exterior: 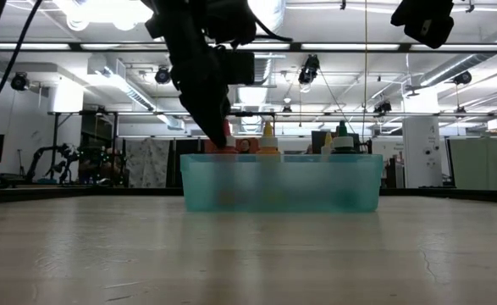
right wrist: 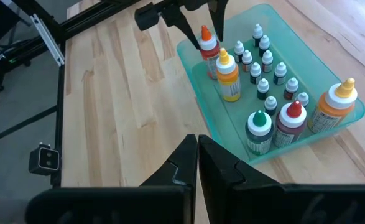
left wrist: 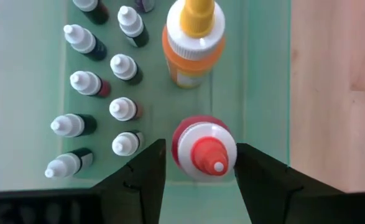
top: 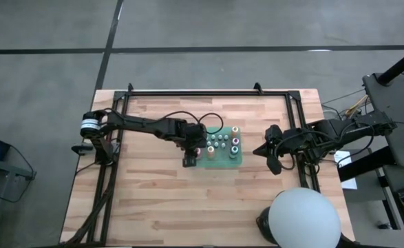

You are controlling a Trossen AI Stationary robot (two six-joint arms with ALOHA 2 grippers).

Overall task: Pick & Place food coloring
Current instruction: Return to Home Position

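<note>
**High view.** My left arm reaches almost straight from its base at the left edge of the wooden plank table [top: 160, 200]. It places the left gripper [top: 191, 156] over the left end of the green container [top: 237, 164]. My right arm is folded at the right edge. The right gripper [top: 260, 150] points toward the container and is well apart from it.

**Low view.** The container is a rectangular tub with translucent teal walls. My left arm descends to one end of it. Nozzle tips rise above the rim.

**Left wrist view.** My dark fingers [left wrist: 145, 180] are spread and straddle the red-tipped bottle [left wrist: 204, 149]. It has a round white cap and a conical nozzle, and it stands upright in a corner of the container. I cannot tell whether the pads touch it. Beside it stand the orange bottle [left wrist: 194, 43] and rows of small white-capped bottles [left wrist: 123, 109].

**Right wrist view.** My right fingers meet tip to tip and hold nothing. The food coloring all stands inside the container.
</note>
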